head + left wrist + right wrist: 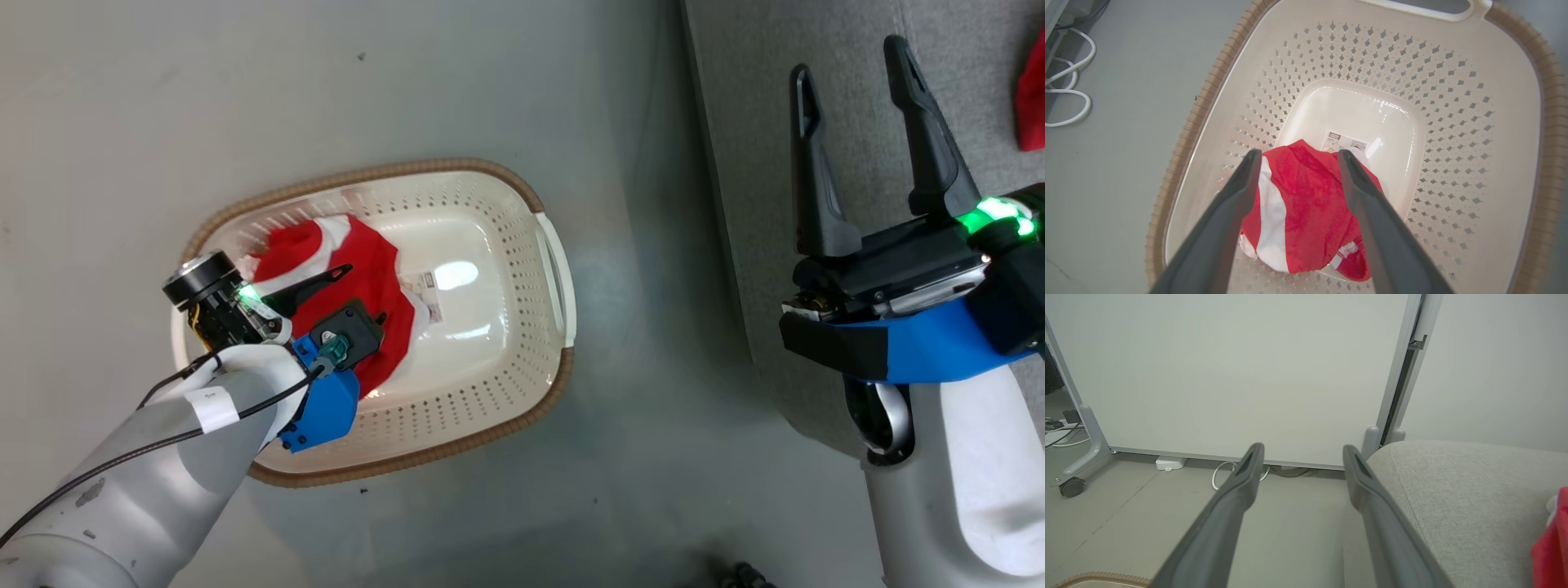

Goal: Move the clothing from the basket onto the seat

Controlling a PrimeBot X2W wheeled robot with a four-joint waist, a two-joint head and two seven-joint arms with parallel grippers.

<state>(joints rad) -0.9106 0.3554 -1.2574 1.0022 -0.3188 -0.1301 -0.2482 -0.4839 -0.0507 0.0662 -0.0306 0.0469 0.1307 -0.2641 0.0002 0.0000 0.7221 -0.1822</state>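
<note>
We are looking down at a grey floor [163, 98]. At the left, our left tool [1299, 154] is hanging wide open inside the cream basket [490, 237], its fingers spread over the red garment with white bands [371, 253] lying there. We cannot tell whether they are touching it. At the right, our right tool [849, 59] is hovering wide open and empty over the grey seat [751, 163] — another red garment [1030, 98] is lying on it at far right.

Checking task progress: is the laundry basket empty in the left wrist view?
No, a red garment with white bands lies in the laundry basket, seen between the fingers of the open left gripper.
</note>
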